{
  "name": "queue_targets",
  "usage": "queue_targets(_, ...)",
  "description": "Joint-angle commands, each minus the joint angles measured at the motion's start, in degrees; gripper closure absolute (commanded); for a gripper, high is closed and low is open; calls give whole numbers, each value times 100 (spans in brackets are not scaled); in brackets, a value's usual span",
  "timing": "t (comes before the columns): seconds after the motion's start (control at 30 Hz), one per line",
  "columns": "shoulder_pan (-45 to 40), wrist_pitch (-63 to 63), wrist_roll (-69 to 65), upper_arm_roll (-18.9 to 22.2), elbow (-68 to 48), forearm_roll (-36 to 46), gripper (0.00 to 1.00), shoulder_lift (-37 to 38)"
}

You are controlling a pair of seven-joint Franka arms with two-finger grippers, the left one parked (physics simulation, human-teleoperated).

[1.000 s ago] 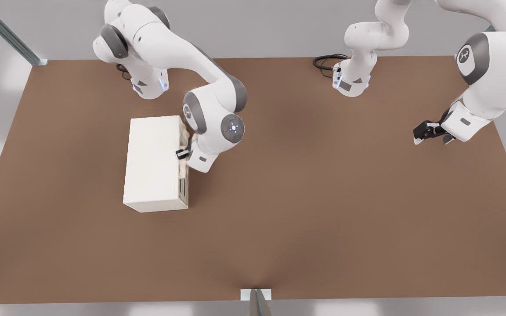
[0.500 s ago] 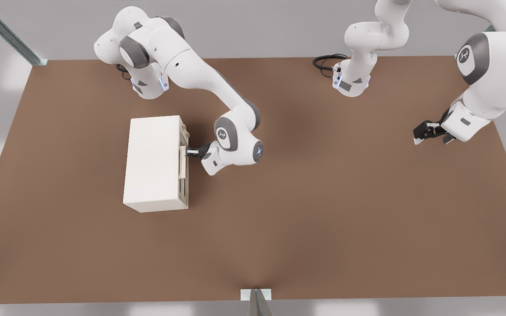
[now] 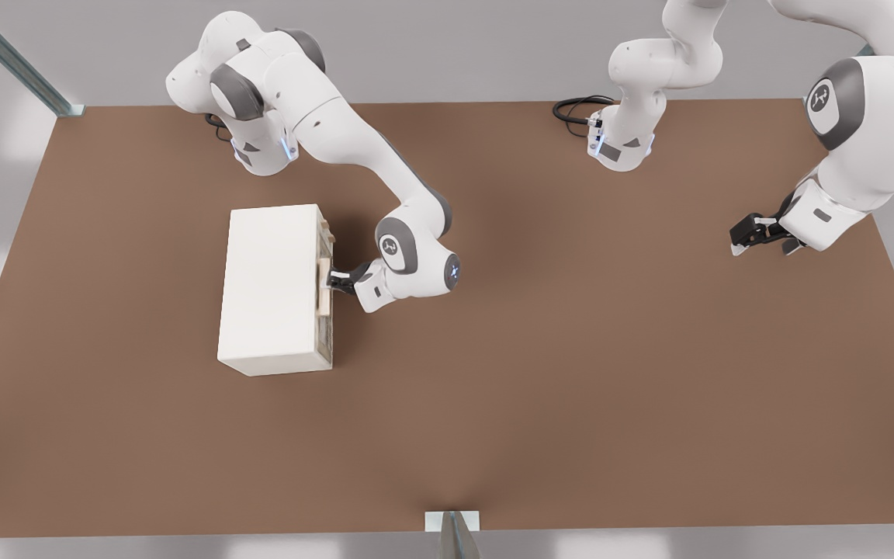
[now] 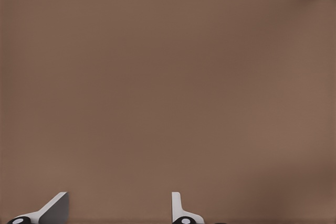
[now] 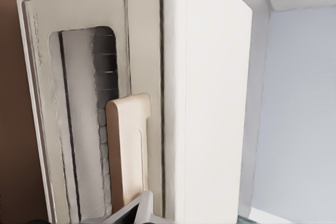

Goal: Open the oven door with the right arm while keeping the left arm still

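— On the oven door (image 5: 79, 108), can any writing be read?

— Faint raised lettering is seen along the door's frame edge in the right wrist view, but it cannot be read. A small white emblem is carried on the grey joint cap of the right arm (image 3: 354, 147); no words are made out there.

— Where is the door placed?

— It is found on the side of the cream-white box oven (image 3: 272, 287) that faces the front view's right, and it appears shut flat against the body. Its greyish window and pale beige bar handle (image 5: 128, 150) are shown in the right wrist view.

— And the gripper (image 3: 332, 281)?

— It is held at the handle, about midway along the door. Whether its fingers are spread or closed on the bar cannot be told.

— The surroundings?

— A plain brown tabletop (image 3: 571, 373) is seen under the oven. Grey walls and metal frame struts (image 3: 12, 58) are seen beyond its edges, and a black cable (image 3: 575, 109) is coiled at the far edge.
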State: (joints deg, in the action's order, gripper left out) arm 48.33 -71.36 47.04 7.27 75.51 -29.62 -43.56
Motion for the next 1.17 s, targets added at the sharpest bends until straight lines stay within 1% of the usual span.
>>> queue_targets(0.0, 9, -106, 912, -6, -2, 26, 100, 5)
queue_targets(0.13, 150, -246, 912, -50, -335, 114, 100, 14)
queue_targets(0.2, 150, -607, 1000, -85, -599, 589, 100, 14)
queue_targets(0.23, 150, -748, 1000, -94, -634, 607, 100, 40)
queue_targets(0.27, 124, -844, 913, -120, -634, 650, 100, 233)
queue_targets(0.3, -183, -862, 535, -138, -599, 1089, 100, 725)
queue_targets(0.33, -806, -862, -307, -155, -582, 2046, 100, 1314)
queue_targets(0.37, -1852, -844, -1898, -155, -520, 2918, 88, 1929)
queue_targets(0.4, -2433, -862, -2804, -208, -503, 2997, 44, 2228)
queue_targets(0.43, -2969, -897, -3209, -304, -415, 3076, 0, 2492)
queue_targets(0.47, -3497, -958, -3543, -437, -19, 3515, 0, 2949)
queue_targets(0.5, -3690, -1090, -4167, -428, -2, 3604, 0, 3108)
queue_targets(0.53, -3814, -1178, -4449, -428, -19, 3595, 0, 3178)
queue_targets(0.57, -3998, -1178, -4449, -454, -28, 3595, 0, 3240)
queue_targets(0.87, -4060, -1257, -4493, -410, -212, 3604, 0, 3090)
queue_targets(0.97, -4095, -1258, -4493, -235, -292, 3551, 0, 3073)
queue_targets(1.13, -4104, -1222, -4493, -217, -292, 3560, 0, 3082)
